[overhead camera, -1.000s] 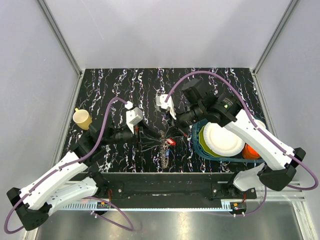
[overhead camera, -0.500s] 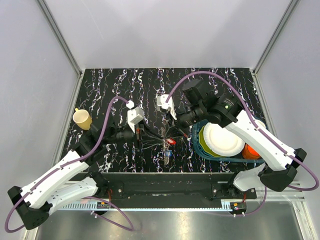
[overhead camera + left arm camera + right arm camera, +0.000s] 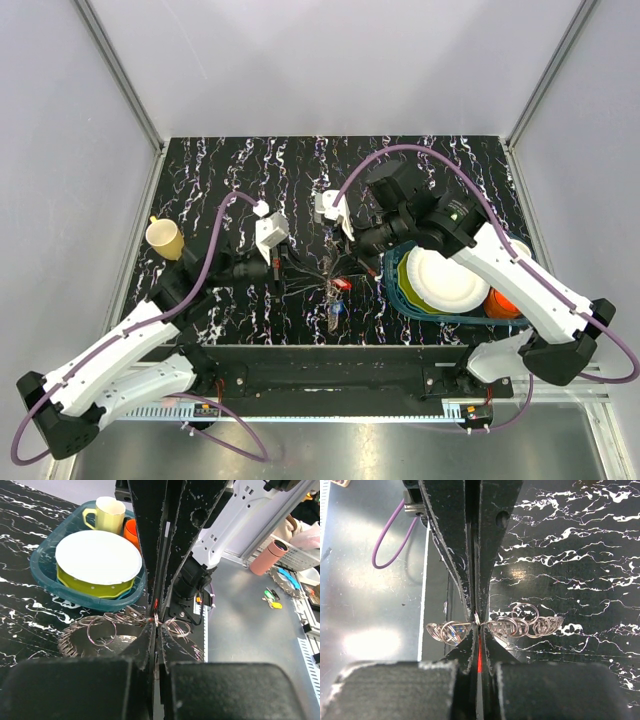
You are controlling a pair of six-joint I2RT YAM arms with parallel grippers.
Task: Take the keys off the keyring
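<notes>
A cup is sitting far left on the table. My left claw is pinching the keyring, its fingers pressing together on the wire loops. The keyring is held in the air above the table's front middle, loops fanning out to both sides of the grip. The red key and blue key are showing right beside it. My right claw is pinching the same spot, meeting the left tip to tip. A tub of dishes is sitting right.

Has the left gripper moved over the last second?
No: the left gripper stayed in place, only its jaws closing.
</notes>
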